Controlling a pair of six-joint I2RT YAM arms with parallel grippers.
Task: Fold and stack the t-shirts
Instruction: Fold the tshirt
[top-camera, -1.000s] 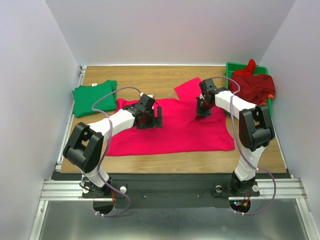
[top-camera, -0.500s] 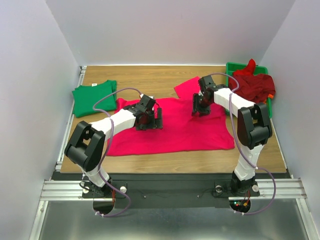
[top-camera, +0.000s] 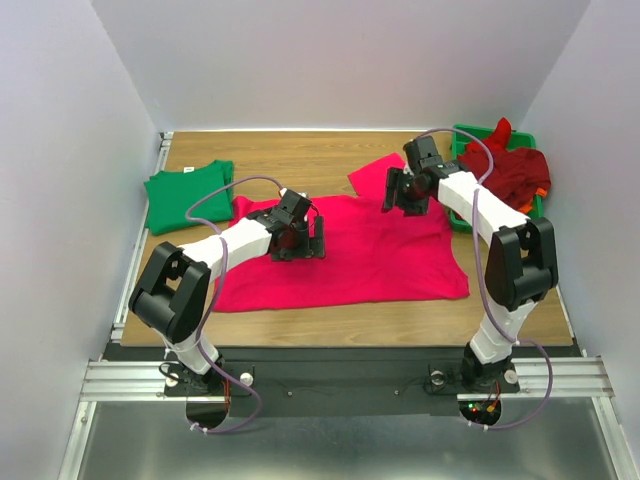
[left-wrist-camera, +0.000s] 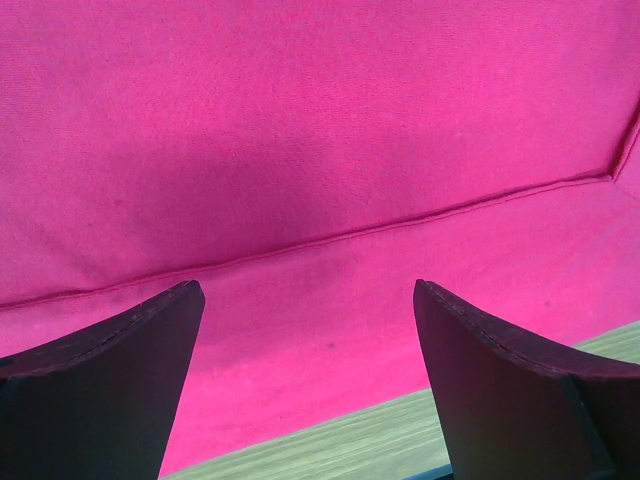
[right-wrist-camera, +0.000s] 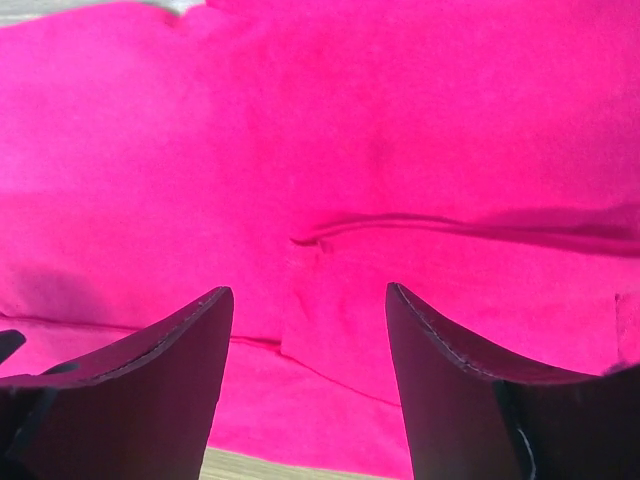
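A bright pink-red t-shirt (top-camera: 350, 260) lies spread flat across the middle of the worktop (top-camera: 300, 155), with 1 sleeve reaching toward the far right. The left fingers (left-wrist-camera: 100, 390) are spread apart with nothing between them, low over the shirt's upper left part. Their wrist view shows a stitched seam across the cloth and a strip of bare wood. The right fingers (right-wrist-camera: 130, 400) are likewise spread and empty, hanging over the shirt near that far-right sleeve, where the cloth shows a crease. A green t-shirt (top-camera: 188, 195) lies folded at the far left, apart from the pink one. A dark red t-shirt (top-camera: 505, 170) is heaped in a green tray (top-camera: 462, 135) at the far right, with a bit of orange cloth (top-camera: 543, 188) at its edge.
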